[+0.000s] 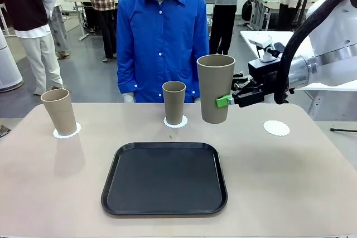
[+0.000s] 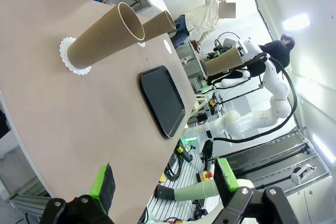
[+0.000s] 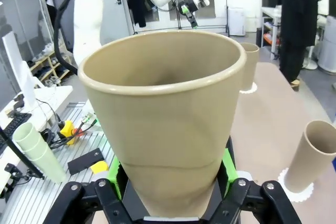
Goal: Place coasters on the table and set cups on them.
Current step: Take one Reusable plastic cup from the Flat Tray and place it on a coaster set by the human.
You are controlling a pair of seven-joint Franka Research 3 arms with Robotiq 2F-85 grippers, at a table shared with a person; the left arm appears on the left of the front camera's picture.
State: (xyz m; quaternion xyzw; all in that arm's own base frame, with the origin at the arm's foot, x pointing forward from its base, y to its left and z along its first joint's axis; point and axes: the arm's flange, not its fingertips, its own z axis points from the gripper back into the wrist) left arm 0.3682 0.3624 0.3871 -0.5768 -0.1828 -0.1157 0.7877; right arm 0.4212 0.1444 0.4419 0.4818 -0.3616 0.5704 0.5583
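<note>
Above the counter (image 1: pixel 50 171), right of the black tray (image 1: pixel 164 178), our right tool (image 1: pixel 230 100) grips the third cup (image 1: pixel 215 87) low on its wall, off the surface, w/ the empty doily (image 1: pixel 276 128) nearby. Two cups (image 1: pixel 59 111) (image 1: pixel 173 102) sit on doilies already. Left tool (image 2: pixel 163 182) hangs released, holding nothing. Cup looks light, thin, crushable; we'd keep squeeze gentle, grip low.

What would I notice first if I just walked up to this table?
Probably the tall tan paper cup hanging in the air, pinched by the right claw above the beige table. Next, the big black tray in the middle, and one bare white lacy coaster on the right with no cup on it.
</note>
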